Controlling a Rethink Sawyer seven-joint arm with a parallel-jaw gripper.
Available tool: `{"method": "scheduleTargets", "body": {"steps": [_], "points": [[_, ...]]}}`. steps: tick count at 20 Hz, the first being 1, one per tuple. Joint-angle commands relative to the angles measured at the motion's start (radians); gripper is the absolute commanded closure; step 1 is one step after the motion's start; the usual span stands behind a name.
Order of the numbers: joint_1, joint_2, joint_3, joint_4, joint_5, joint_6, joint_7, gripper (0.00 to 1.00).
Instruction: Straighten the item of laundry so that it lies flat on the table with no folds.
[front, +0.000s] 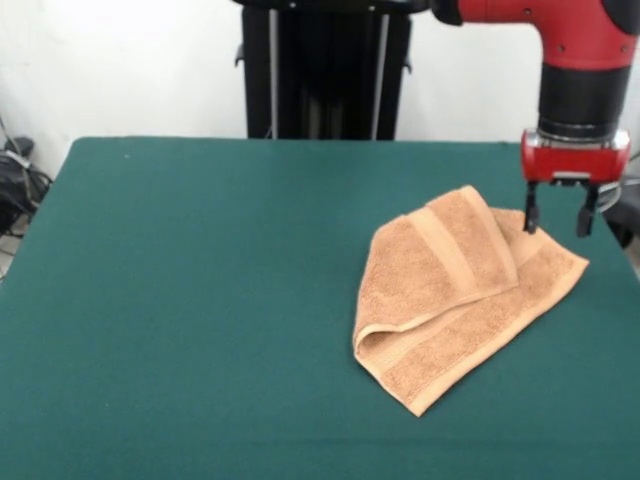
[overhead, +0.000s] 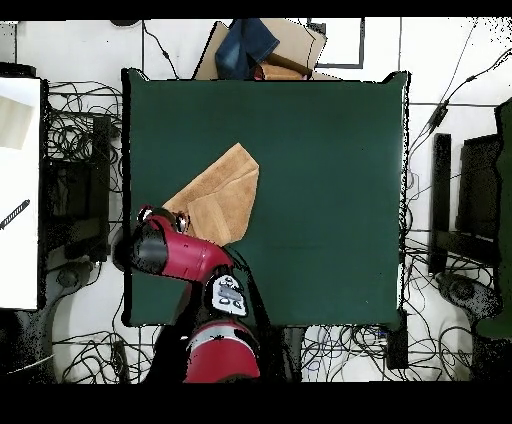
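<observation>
My gripper (front: 559, 220) hangs w/ its two fingers spread apart, holding nothing. It sits at the far corner of the towel (front: 462, 300), but I can't tell if a fingertip touches the cloth. The towel lies on the green table (front: 200, 300), toward the right side in the front view. It's folded over itself, w/ one flap on top & a flat band showing. From overhead, my red arm (overhead: 175, 252) covers the towel's corner.
</observation>
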Motion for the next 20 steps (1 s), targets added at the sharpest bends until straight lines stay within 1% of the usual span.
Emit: {"method": "scheduleTargets", "body": {"steps": [1, 3, 5, 11, 14, 17, 20], "points": [[0.053, 0.028, -0.173, -0.095, -0.064, 0.247, 0.050, 0.00], [0.089, 0.041, -0.249, -0.137, -0.089, 0.288, 0.045, 0.00], [0.096, 0.058, -0.279, -0.152, -0.114, 0.285, 0.055, 0.00], [0.090, 0.098, -0.315, -0.194, -0.181, 0.270, 0.088, 0.00], [0.082, 0.131, -0.314, -0.205, -0.200, 0.227, 0.106, 0.00], [0.037, 0.183, -0.286, -0.222, -0.226, 0.142, 0.103, 0.00], [0.011, 0.200, -0.263, -0.225, -0.251, 0.091, 0.109, 0.00]]}}
